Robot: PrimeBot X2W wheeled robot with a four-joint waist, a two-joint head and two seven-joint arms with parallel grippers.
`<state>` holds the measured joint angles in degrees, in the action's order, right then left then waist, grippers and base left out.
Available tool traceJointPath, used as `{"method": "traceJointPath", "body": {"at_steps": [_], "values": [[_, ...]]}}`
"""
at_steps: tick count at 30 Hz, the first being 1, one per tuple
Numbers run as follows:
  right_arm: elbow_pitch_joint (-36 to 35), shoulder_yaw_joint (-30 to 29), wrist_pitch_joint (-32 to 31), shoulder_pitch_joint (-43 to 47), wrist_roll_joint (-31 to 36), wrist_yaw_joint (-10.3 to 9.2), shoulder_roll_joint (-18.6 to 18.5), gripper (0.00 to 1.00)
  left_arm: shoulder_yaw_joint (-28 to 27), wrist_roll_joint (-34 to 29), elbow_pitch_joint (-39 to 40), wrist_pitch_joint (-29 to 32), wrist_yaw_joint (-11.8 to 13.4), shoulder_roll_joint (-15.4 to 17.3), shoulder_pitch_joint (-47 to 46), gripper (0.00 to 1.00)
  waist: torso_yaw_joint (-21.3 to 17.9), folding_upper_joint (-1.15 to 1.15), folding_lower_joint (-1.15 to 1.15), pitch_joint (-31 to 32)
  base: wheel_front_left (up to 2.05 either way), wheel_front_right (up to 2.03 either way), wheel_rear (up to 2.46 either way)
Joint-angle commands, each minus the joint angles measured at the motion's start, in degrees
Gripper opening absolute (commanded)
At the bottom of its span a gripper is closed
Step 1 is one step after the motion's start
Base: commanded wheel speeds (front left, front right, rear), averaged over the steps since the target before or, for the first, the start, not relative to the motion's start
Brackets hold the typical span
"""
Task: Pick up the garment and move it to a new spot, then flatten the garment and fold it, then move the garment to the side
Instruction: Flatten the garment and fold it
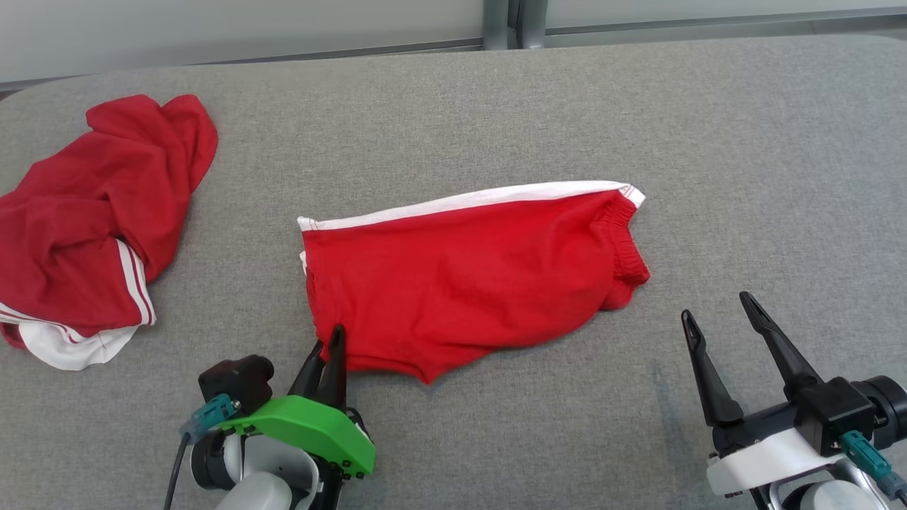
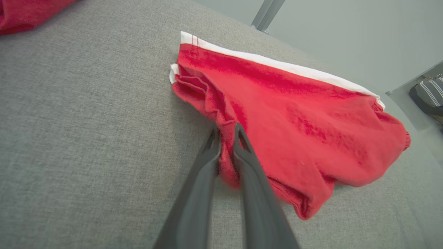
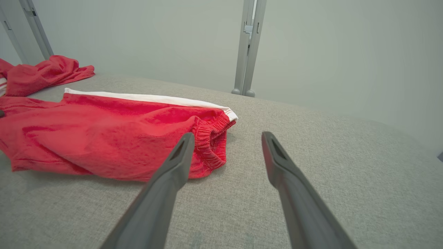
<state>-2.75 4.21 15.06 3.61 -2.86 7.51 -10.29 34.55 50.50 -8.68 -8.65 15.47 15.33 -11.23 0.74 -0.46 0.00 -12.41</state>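
Pinching the hem of the limp, light shorts [image 1: 468, 276], the left claw [image 1: 330, 338] grips cloth; the right claw [image 1: 716, 304] gapes empty near their waistband [image 1: 623, 241], likely the next hold.

No legible text, label, brand, number or sign anywhere.
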Motion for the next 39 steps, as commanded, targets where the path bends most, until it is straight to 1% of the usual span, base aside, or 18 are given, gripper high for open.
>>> {"method": "traceJointPath", "body": {"at_steps": [1, 2, 7, 9, 13, 16, 19, 21, 26, 27, 31, 34, 39], "values": [[0.3, 0.0, 0.2, -0.7, -0.3, -0.04, -0.4, 1.00, 0.0, -0.4, 0.1, -0.2, 0.3, 0.4, 0.3, 0.69, 0.2, 0.46, 0.00, -0.1, 0.00, 0.00, 0.00], [0.6, -0.1, 0.2, -0.9, -0.6, -0.04, -0.3, 1.00, -0.1, -0.8, 0.2, -0.8, 0.5, 0.5, 0.2, 1.00, 0.2, 0.46, 0.00, -0.1, 0.00, 0.00, 0.00], [3.7, 0.8, 0.2, -3.1, -2.5, -0.04, -0.8, 1.00, -1.2, -2.8, 1.6, -4.0, 1.5, 1.1, 1.8, 1.00, -0.4, 0.46, 0.00, 0.0, 0.00, 0.00, 0.00], [5.9, 2.1, 0.2, -4.3, -2.9, -0.04, -1.7, 1.00, -2.4, -3.5, 2.9, -5.1, 2.3, 1.4, 2.9, 1.00, -0.7, 0.46, 0.00, 0.0, 0.00, 0.00, 0.00], [10.9, 5.0, 0.2, -8.0, -3.2, -0.04, -4.8, 1.00, -4.9, -4.8, 6.2, -6.1, 3.4, 2.3, 5.5, 1.00, -0.7, 0.46, 0.00, -0.1, 0.00, 0.00, 0.00], [14.6, 5.8, -0.5, -10.9, -5.5, -0.05, -5.8, 1.00, -6.8, -7.4, 9.1, -6.4, 4.1, 3.6, 6.9, 1.00, -0.4, 0.46, 0.00, -0.2, 0.00, 0.00, 0.00], [17.3, 6.1, -4.0, -13.7, -11.1, -0.04, -5.6, 1.00, -8.4, -10.3, 11.4, -6.5, 4.8, 4.5, 8.6, 1.00, 0.2, 0.46, 0.00, -0.3, 0.00, 0.00, 0.00], [18.1, 6.7, -7.4, -15.4, -15.6, -0.04, -5.8, 1.00, -9.5, -11.2, 12.4, -6.6, 4.6, 4.7, 9.3, 1.00, 0.9, 0.46, 0.00, -0.4, 0.00, 0.00, 0.00], [16.4, 8.8, -16.8, -19.0, -24.7, -0.03, -7.6, 1.00, -11.6, -12.9, 13.1, -6.5, 4.2, 4.0, 11.3, 1.00, 1.9, 0.46, 0.00, -0.7, 0.00, 0.00, 0.00], [16.4, 8.8, -16.8, -19.0, -24.7, -0.03, -7.6, 1.00, -11.6, -12.9, 13.1, -6.5, 4.2, 4.0, 11.3, 1.00, 1.9, 0.46, 0.00, -0.7, 0.00, 0.00, 0.00], [14.9, 9.1, -23.4, -20.8, -29.0, -0.03, -8.6, 1.00, -12.3, -13.6, 13.1, -6.5, 3.5, 2.8, 11.9, 1.00, 2.7, 0.46, 0.00, -0.9, 0.00, 0.00, 0.00], [14.6, 8.2, -27.4, -21.8, -31.0, -0.02, -8.3, 1.00, -12.5, -14.0, 12.7, -6.6, 2.9, 2.3, 11.8, 1.00, 3.3, 0.46, 0.00, -1.0, 0.00, 0.00, 0.00], [15.6, 7.0, -32.8, -23.6, -31.3, -0.02, -6.6, 1.00, -12.9, -14.4, 12.1, -6.6, 2.1, 1.4, 11.0, 1.00, 3.7, 0.46, 0.00, -1.8, 0.00, 0.00, 0.00]]}}
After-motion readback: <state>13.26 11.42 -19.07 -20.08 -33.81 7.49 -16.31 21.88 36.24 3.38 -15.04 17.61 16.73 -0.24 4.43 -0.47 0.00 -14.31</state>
